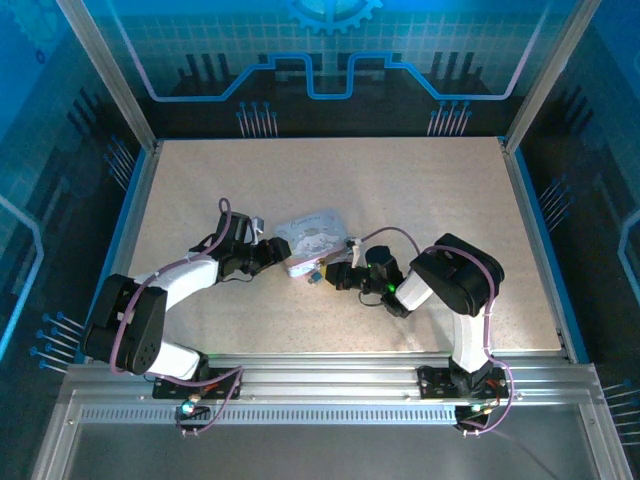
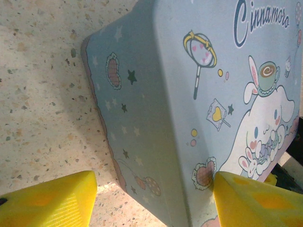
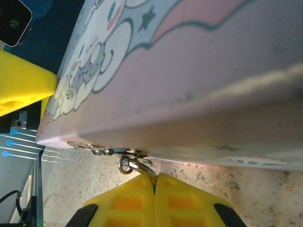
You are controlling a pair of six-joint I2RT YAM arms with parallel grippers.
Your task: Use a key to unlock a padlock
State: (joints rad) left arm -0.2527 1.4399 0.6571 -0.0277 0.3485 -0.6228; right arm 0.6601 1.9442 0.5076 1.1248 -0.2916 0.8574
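- Padlock: too small to pick out; silvery rings (image 3: 129, 158) sit at the tin box (image 3: 199, 71) lower edge, 6 o'clock.
- Right claw (image 3: 155, 183) pressed together, seemingly pinching the key (image 3: 149, 175).
- Left claw (image 2: 154, 189) spread astride the tin box.
- You've yet to insert and turn.

Speckled table (image 1: 420, 190), cartoon tin box (image 1: 312, 238) on it

In the left wrist view, the lid of the tin box (image 2: 189, 94) bears dark blue script lettering at its upper right. It reads "Cinnamoro", and the word ends short of the picture's right edge. It stands above a white cartoon character.
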